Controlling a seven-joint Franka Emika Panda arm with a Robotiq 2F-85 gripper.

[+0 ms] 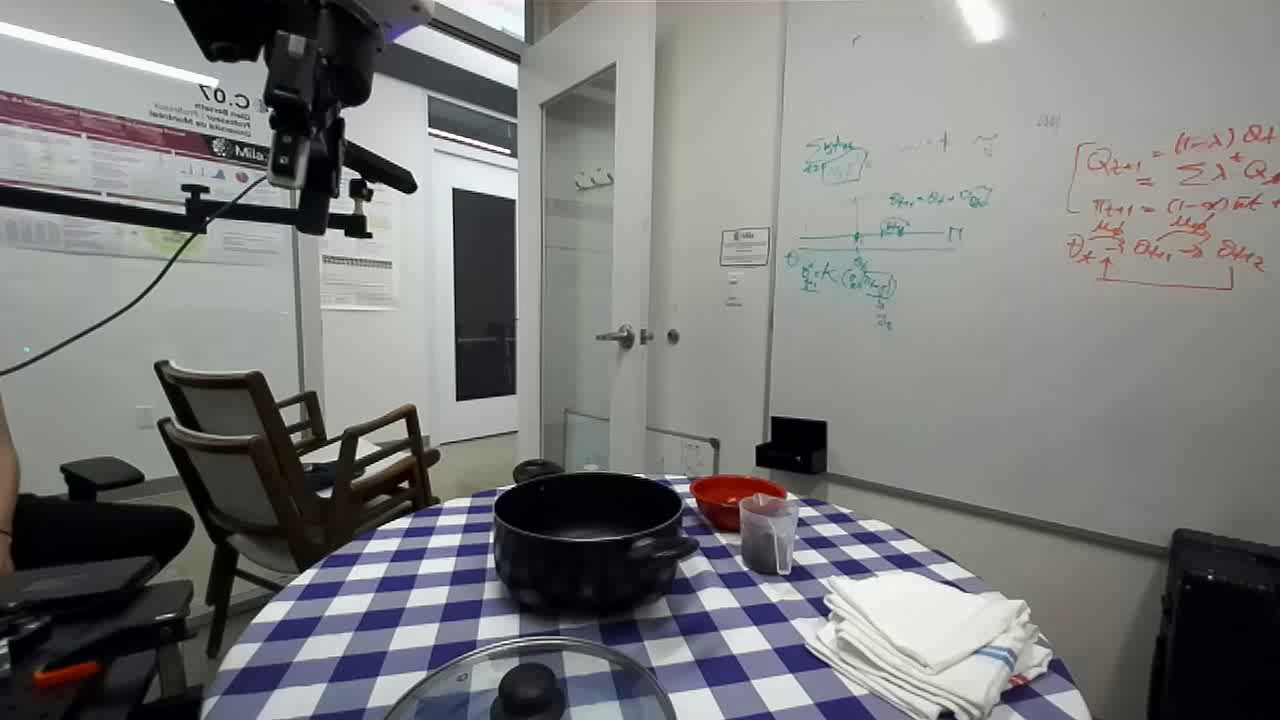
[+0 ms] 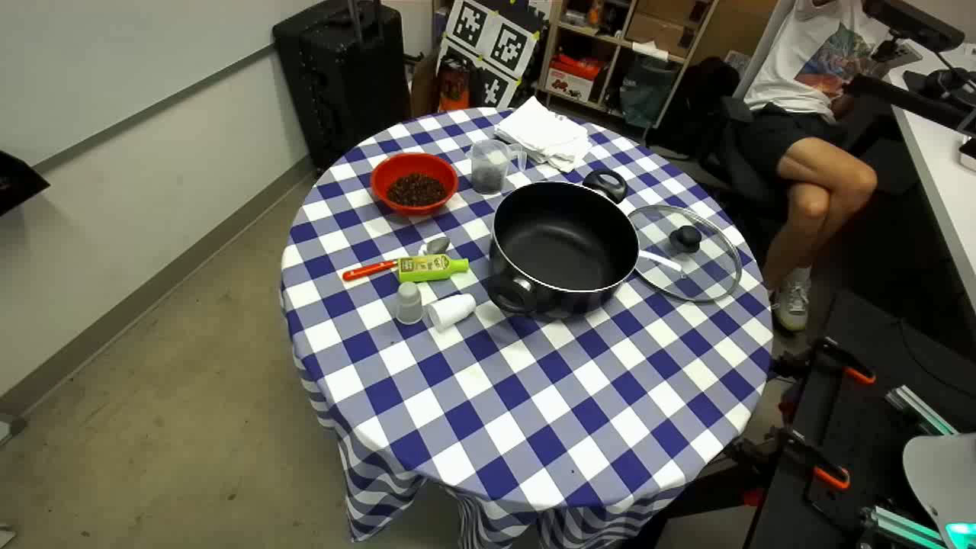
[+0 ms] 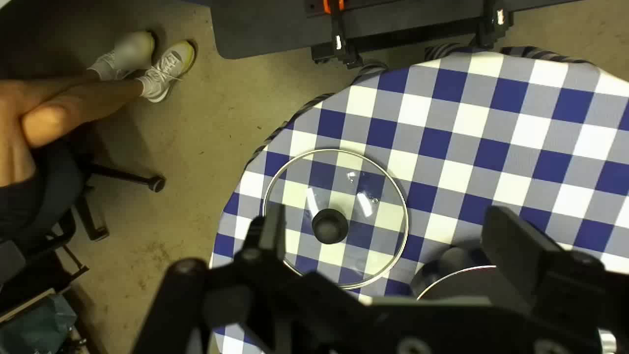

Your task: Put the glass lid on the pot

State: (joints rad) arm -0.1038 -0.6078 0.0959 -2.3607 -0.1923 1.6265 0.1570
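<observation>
A: What is the setting?

B: A blue-and-white checked tablecloth (image 2: 534, 427) with a rounded edge. On it stands a wide, low black pot (image 1: 570, 575), upright, its mouth open and its dark inside showing in both exterior views.

A: And the glass lid (image 3: 339, 201)?

B: Off the pot. It lies flat on the tablecloth just beside it, black knob upward, and the checks show through the glass. In the wrist view a narrow strip of cloth separates its rim from the pot's nearest handle.

A: Where is the gripper (image 3: 384, 220), and how do its jaws stand?

B: It hangs well above the tablecloth. In the wrist view the jaws stand wide, with the lid's knob and part of the pot's rim visible below, in the gap between them.

A: What else is set out?

B: In an exterior view, a red bowl (image 2: 404, 165) holds small dark brown pieces (image 2: 415, 191). A clear jug (image 2: 488, 156), dark in its lower part, stands between the bowl and a stack of folded white cloths (image 2: 543, 133). To the left of the pot, a green bottle (image 2: 433, 268) lies on its side near a red handle (image 2: 368, 271). Near them, a translucent container (image 2: 409, 303) stands upright and a white container (image 2: 451, 311) lies on its side.
</observation>
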